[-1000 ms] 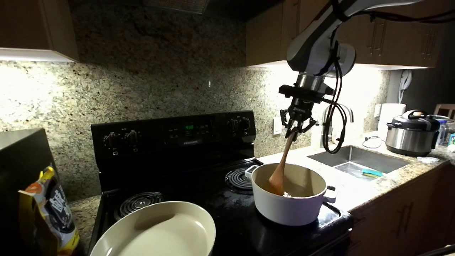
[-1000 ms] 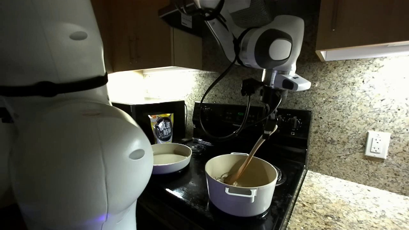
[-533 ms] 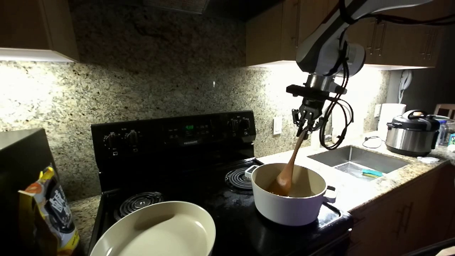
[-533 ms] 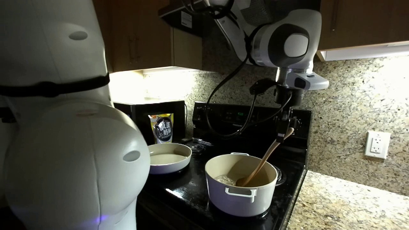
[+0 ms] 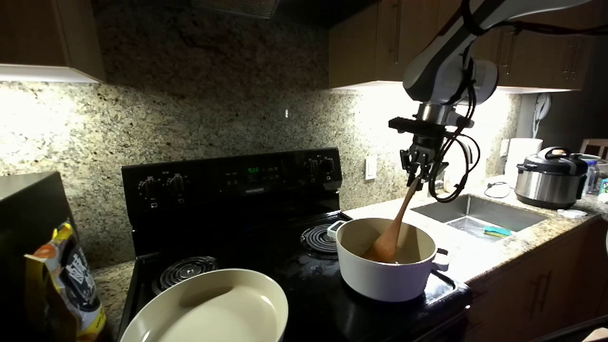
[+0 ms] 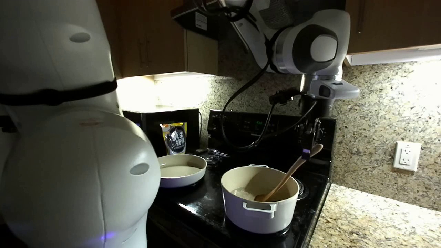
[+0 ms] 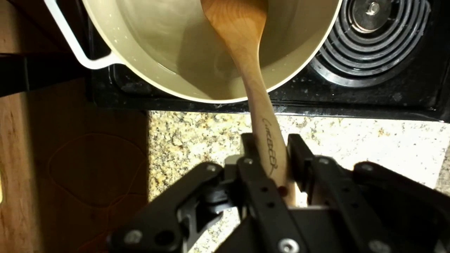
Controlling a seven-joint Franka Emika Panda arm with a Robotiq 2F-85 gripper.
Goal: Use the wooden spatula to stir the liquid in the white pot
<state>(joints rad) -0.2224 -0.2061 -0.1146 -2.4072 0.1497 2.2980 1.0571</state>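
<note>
The white pot stands on the stove and shows in both exterior views. The wooden spatula leans with its blade down inside the pot and its handle slanting up past the rim. My gripper is shut on the spatula's handle, above and to one side of the pot. In the wrist view the handle lies between the two fingers. Clear liquid covers the pot's bottom, and the blade's lower end reaches into it. The blade's tip is cut off at the wrist view's top edge.
A cream oval dish stands on the stove beside the pot. A coil burner lies behind the pot. The sink and steel cooker are on the counter. A snack bag stands by a black box.
My gripper has moved right in both exterior views, carrying the spatula's handle along. The blade has shifted right within the pot, and the spatula now leans more. The pot has not moved.
</note>
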